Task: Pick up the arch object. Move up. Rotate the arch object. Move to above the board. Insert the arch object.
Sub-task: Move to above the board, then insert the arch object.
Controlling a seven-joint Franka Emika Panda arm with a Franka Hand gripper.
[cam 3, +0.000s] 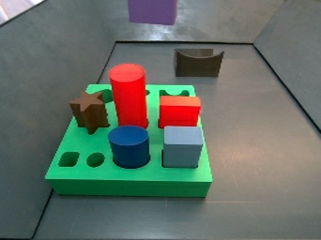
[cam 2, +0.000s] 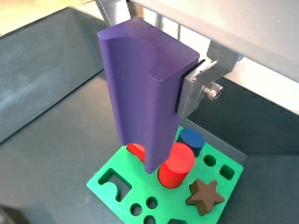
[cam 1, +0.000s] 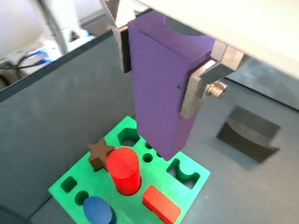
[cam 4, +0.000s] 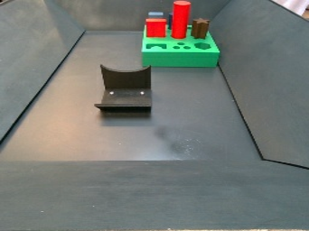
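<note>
A robotics test rig is shown: a dark grey walled enclosure [cam 4: 72,81] in which a green shape-sorting board [cam 3: 131,173] is set. The purple arch object [cam 1: 163,83] is held aloft by the pincer [cam 1: 166,66].

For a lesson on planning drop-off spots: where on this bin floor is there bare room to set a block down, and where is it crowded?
Most of the dark floor is bare: the wide stretch on the camera side of the dark brown notched block, and the strip between it and the green board. The board is crowded with the red cylinder and other blocks. The tool holds the purple arch object above it.
</note>
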